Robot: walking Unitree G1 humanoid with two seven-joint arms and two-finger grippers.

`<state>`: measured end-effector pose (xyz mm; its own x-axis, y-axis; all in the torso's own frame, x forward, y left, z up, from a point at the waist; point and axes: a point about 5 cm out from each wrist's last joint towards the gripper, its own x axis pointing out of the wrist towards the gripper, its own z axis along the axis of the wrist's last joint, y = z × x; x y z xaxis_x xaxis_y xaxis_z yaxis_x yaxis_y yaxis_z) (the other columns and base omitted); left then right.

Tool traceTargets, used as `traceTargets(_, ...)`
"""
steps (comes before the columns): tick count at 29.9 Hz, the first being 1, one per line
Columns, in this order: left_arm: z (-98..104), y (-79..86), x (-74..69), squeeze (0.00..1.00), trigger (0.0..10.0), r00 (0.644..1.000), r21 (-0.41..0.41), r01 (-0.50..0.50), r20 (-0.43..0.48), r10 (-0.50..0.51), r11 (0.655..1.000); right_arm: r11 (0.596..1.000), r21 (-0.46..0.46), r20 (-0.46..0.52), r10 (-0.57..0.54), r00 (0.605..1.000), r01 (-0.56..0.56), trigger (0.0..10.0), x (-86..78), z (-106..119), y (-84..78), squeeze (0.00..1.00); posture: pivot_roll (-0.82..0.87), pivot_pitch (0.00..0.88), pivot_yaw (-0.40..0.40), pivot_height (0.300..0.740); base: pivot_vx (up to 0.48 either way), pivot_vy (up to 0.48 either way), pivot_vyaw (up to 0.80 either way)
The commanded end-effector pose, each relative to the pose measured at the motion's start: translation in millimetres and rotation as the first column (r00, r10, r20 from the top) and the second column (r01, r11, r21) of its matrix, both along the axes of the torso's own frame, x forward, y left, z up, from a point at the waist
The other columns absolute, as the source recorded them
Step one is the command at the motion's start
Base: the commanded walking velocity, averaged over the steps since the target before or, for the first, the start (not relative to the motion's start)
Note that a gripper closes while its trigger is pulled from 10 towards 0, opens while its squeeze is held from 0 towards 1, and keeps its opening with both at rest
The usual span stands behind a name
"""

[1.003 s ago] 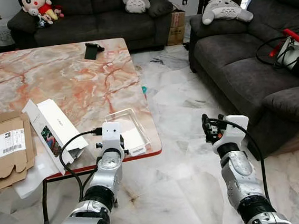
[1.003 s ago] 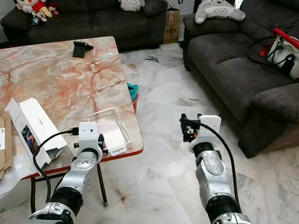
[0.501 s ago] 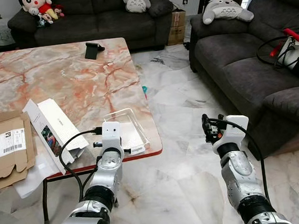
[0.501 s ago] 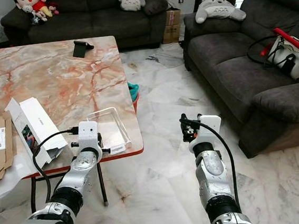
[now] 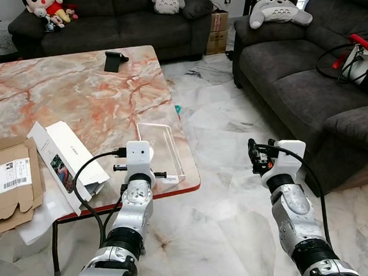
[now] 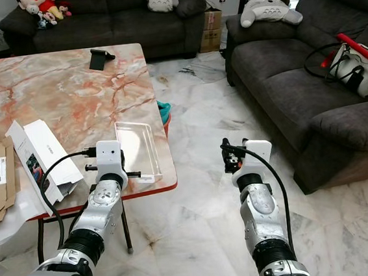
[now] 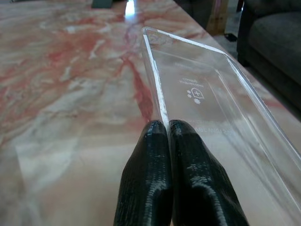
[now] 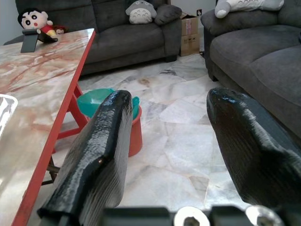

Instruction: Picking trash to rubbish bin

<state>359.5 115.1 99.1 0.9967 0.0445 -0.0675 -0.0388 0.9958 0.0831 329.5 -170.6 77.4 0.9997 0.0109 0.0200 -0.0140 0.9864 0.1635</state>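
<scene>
One thin wall is all our left pincer (image 7: 168, 141) has, clamped on the clear plastic tray (image 5: 161, 148) tilted up at the table (image 5: 69, 97) corner, so we reckon it could slip or flex loose. Right pincer (image 8: 174, 136) hangs apart over bare floor. Bin (image 8: 106, 106) sits beneath the table edge, with open floor alongside.

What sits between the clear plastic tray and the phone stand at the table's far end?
Bare marble: the head views show no object between the clear plastic tray, pinched by the left gripper, and the phone stand.
</scene>
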Motion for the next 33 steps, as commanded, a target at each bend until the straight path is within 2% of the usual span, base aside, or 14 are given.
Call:
traceTargets(1, 6.0, -0.6, 0.6, 0.00, 0.0, 0.999, 0.011, -0.003, 0.039, 0.003, 1.000, 1.000, 0.007, 0.012, -0.005, 1.000, 0.005, 10.0, 3.2, 4.9, 0.0, 0.00, 0.05, 0.000, -0.060, 0.740, 0.000, 0.000, 0.00)
traceTargets(8, 12.3, 0.9, 0.8, 0.00, 0.0, 0.995, -0.003, -0.010, 0.094, 0.011, 1.000, 1.000, 0.008, 0.021, -0.010, 1.000, 0.010, 10.0, 3.7, 6.6, -0.9, 0.00, 0.05, 0.000, -0.060, 0.740, 0.000, 0.000, 0.00)
traceTargets(9, 13.5, 0.4, 0.9, 0.00, 0.5, 0.995, 0.010, -0.005, 0.104, 0.004, 1.000, 1.000, 0.010, 0.026, -0.013, 1.000, 0.013, 10.0, 4.0, 7.6, -1.3, 0.00, 0.05, 0.000, -0.060, 0.740, 0.000, 0.000, 0.00)
traceTargets(10, 14.3, 0.1, 1.0, 0.00, 0.5, 0.994, 0.021, -0.002, 0.111, 0.000, 1.000, 1.000, 0.011, 0.029, -0.016, 0.999, 0.015, 10.0, 4.2, 8.3, -1.6, 0.00, 0.05, 0.000, -0.060, 0.740, 0.000, 0.000, 0.00)
traceTargets(11, 16.3, -1.0, 0.7, 0.00, 8.8, 0.992, 0.033, 0.001, 0.129, -0.005, 0.999, 1.000, 0.013, 0.039, -0.018, 0.999, 0.018, 10.0, 4.8, 10.2, -1.7, 0.00, 0.05, 0.000, -0.060, 0.740, 0.000, 0.000, 0.00)
traceTargets(12, 17.6, -1.3, 0.5, 0.00, 10.0, 0.990, 0.040, -0.002, 0.140, -0.004, 0.999, 1.000, 0.017, 0.049, -0.020, 0.999, 0.019, 10.0, 5.3, 11.9, -1.6, 0.00, 0.05, 0.000, -0.060, 0.740, 0.000, 0.000, 0.00)
traceTargets(15, 21.1, -1.5, 0.3, 0.00, 10.0, 0.985, 0.073, -0.009, 0.172, -0.004, 0.997, 0.999, 0.030, 0.070, -0.029, 0.997, 0.027, 10.0, 6.1, 15.5, -2.1, 0.00, 0.05, 0.000, -0.060, 0.740, 0.000, 0.000, 0.00)
traceTargets(19, 25.5, -6.7, -1.6, 0.00, 10.0, 0.974, 0.166, 0.016, 0.222, -0.053, 0.986, 0.999, 0.037, 0.103, -0.044, 0.994, 0.041, 10.0, 7.2, 21.3, -4.2, 0.00, 0.05, 0.000, -0.060, 0.740, 0.000, 0.000, 0.00)
traceTargets(20, 27.2, -9.3, -3.0, 0.00, 10.0, 0.968, 0.146, 0.035, 0.242, -0.070, 0.989, 0.998, 0.034, 0.106, -0.047, 0.993, 0.043, 10.0, 7.5, 22.2, -4.8, 0.00, 0.05, 0.000, -0.060, 0.740, 0.000, 0.000, 0.00)
traceTargets(33, 34.1, -14.9, -4.8, 0.00, 10.0, 0.950, 0.142, 0.054, 0.298, -0.095, 0.988, 0.998, 0.035, 0.106, -0.049, 0.993, 0.045, 10.0, 6.7, 21.5, -5.5, 0.00, 0.06, 0.000, -0.061, 0.740, -0.238, 0.000, 0.00)
